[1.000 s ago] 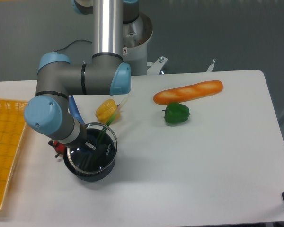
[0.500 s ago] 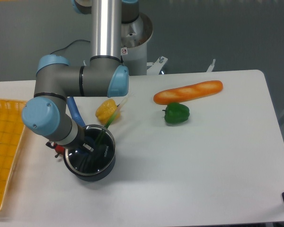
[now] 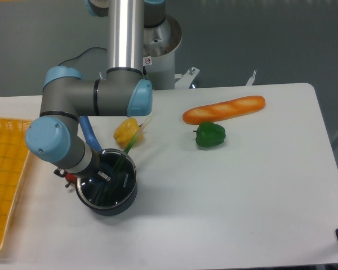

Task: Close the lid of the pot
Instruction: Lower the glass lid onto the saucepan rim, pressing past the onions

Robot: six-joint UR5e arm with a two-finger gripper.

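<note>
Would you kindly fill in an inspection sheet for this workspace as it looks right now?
Surface: white table, no spills seen.
Job's things: pot lid over the black pot; seating unclear.
Clutter: baguette, green pepper, yellow pepper, yellow basket.
Tool: at the lid, mostly hidden by the arm; jaws unreadable.
Cables: black cable behind the arm.
Surroundings: grey wall.

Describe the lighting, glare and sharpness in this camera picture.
Fixed camera: soft, even light with faint shadows on the white table; the glass pot lid carries pale reflections over the black pot; bread and green pepper look sharp; the wrist hides the gripper.
</note>
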